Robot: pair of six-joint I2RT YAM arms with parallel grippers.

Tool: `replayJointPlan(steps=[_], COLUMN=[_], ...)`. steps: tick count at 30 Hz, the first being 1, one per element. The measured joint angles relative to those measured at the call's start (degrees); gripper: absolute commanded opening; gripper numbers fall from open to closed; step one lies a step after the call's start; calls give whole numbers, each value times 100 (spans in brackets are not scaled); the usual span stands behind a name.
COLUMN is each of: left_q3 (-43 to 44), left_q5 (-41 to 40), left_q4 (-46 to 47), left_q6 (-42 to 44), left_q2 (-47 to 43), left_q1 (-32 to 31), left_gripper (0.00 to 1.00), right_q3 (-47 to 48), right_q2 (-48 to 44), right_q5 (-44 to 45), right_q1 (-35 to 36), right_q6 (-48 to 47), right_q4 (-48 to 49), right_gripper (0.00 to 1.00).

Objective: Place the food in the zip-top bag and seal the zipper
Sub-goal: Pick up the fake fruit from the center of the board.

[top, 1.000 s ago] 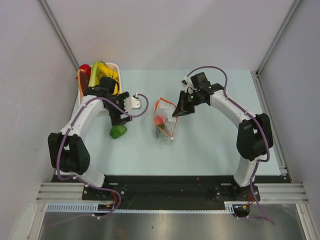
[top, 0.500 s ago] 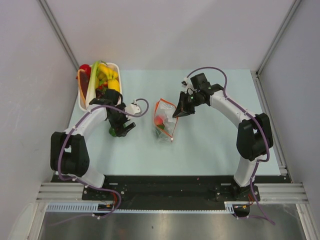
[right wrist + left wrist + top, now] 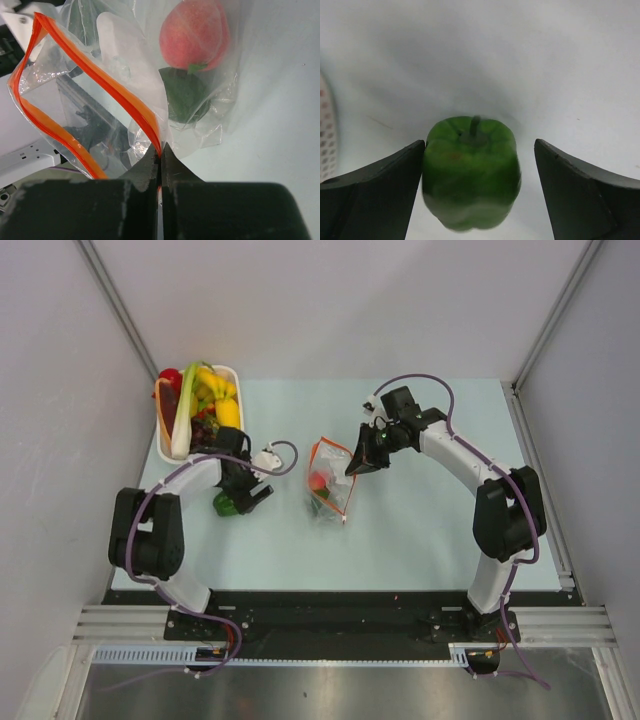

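A green toy pepper (image 3: 226, 504) lies on the pale table left of the zip-top bag (image 3: 331, 487). My left gripper (image 3: 240, 496) is open around the pepper (image 3: 470, 175). Its left finger (image 3: 380, 195) is against it and the right finger (image 3: 590, 195) stands apart. My right gripper (image 3: 353, 464) is shut on the bag's orange-red zipper strip (image 3: 120, 95) and holds the mouth open. Inside the bag lie a red-orange round fruit (image 3: 195, 32) and a green leafy piece (image 3: 185, 100). The slider tab is visible at the near end of the strip.
A white basket (image 3: 233, 371) at the back left holds more food: a yellow piece (image 3: 228, 412), a long green-white stalk (image 3: 185, 412) and purple grapes (image 3: 205, 426). Grey walls close in the table on three sides.
My left arm drew back toward the near side and its open gripper came down around the green pepper. The right gripper and the bag have not moved.
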Motion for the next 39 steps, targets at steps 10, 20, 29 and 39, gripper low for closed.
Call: replayJointPlan(steps=[10, 20, 29, 39], left_q3=[-271, -365, -492, 459], left_q5=[-234, -358, -444, 289], left_q4=[-214, -575, -560, -1644], left_q6=[-98, 85, 444, 389], left_q2=[181, -369, -372, -472], left_q1=[0, 33, 52, -221], left_gripper=[100, 83, 71, 33], right_q3=[-2, -76, -76, -76], right_q2=[0, -2, -2, -20], right_q5=[2, 9, 15, 0], right_q1=[4, 17, 35, 37], right_q6=[-11, -24, -42, -85], right_q4=[0, 2, 4, 0], right_gripper=[0, 0, 0, 0])
